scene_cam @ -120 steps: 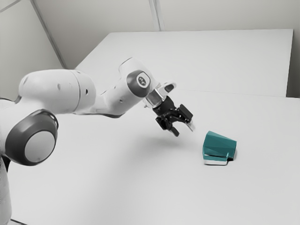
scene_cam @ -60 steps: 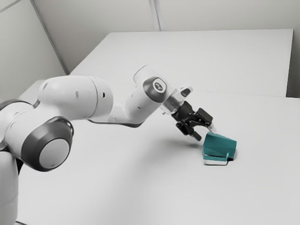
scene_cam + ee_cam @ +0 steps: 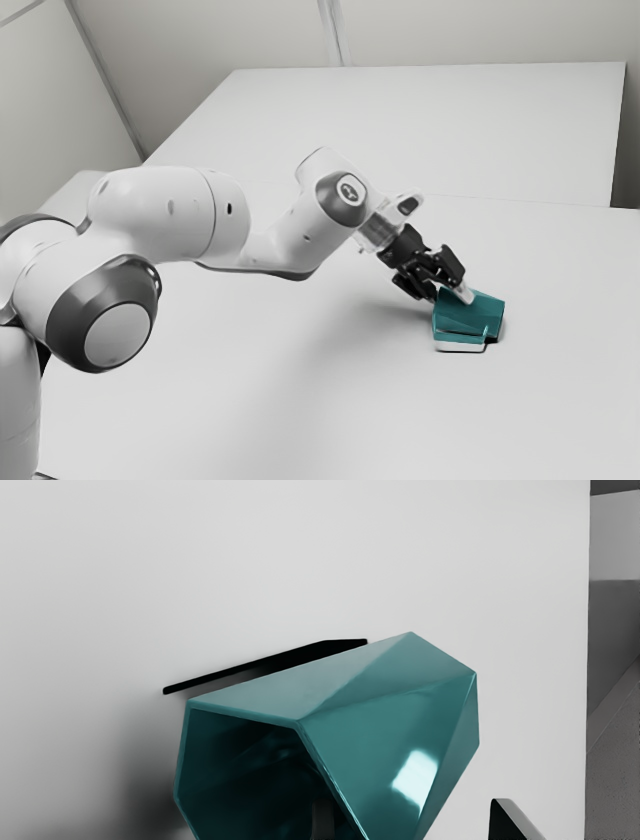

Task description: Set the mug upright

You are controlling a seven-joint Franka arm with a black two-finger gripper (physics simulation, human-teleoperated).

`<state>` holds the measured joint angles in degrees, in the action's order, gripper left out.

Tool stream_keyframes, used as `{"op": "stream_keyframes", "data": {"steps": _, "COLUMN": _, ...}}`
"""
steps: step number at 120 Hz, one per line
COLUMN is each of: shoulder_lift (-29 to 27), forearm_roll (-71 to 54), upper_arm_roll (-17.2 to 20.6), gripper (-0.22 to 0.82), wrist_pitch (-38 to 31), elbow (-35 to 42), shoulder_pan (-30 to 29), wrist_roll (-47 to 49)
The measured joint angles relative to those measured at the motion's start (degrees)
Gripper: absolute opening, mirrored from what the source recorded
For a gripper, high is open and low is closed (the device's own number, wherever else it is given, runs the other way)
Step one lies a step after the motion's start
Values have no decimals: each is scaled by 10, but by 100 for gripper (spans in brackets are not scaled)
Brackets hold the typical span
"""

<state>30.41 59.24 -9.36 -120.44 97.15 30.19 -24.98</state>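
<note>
On the pale grey, smooth-topped table (image 3: 250, 400), one glossy teal faceted mug (image 3: 466, 316) lies on its side, long axis leading away from the black two-finger tool (image 3: 450, 294), whose fingers stand apart astride its wall at the tool-facing mouth.

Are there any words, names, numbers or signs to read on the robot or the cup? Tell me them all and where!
No words or numbers can be read.
Robot arm: a small mark on its dark round cap, too small to read.
Mug: no writing that I see.
</note>
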Motion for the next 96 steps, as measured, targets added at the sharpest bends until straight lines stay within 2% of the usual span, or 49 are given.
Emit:
{"op": "stream_keyframes", "data": {"steps": 20, "shoulder_lift": -2, "forearm_roll": 3, "upper_arm_roll": 0, "gripper": 4, "wrist_pitch": 0, "elbow": 0, "shoulder_pan": 6, "wrist_roll": 0}}
{"op": "stream_keyframes", "data": {"steps": 36, "shoulder_lift": -6, "forearm_roll": 2, "upper_arm_roll": 0, "gripper": -6, "wrist_pitch": -1, "elbow": -2, "shoulder_pan": 9, "wrist_roll": 1}}
{"op": "stream_keyframes", "data": {"steps": 63, "shoulder_lift": -10, "forearm_roll": 4, "upper_arm_roll": 1, "gripper": -15, "wrist_pitch": -9, "elbow": -3, "shoulder_pan": 19, "wrist_roll": 3}}
{"op": "stream_keyframes", "data": {"steps": 96, "shoulder_lift": -41, "forearm_roll": -29, "upper_arm_roll": -1, "gripper": -16, "wrist_pitch": -22, "elbow": -2, "shoulder_pan": 29, "wrist_roll": 10}}
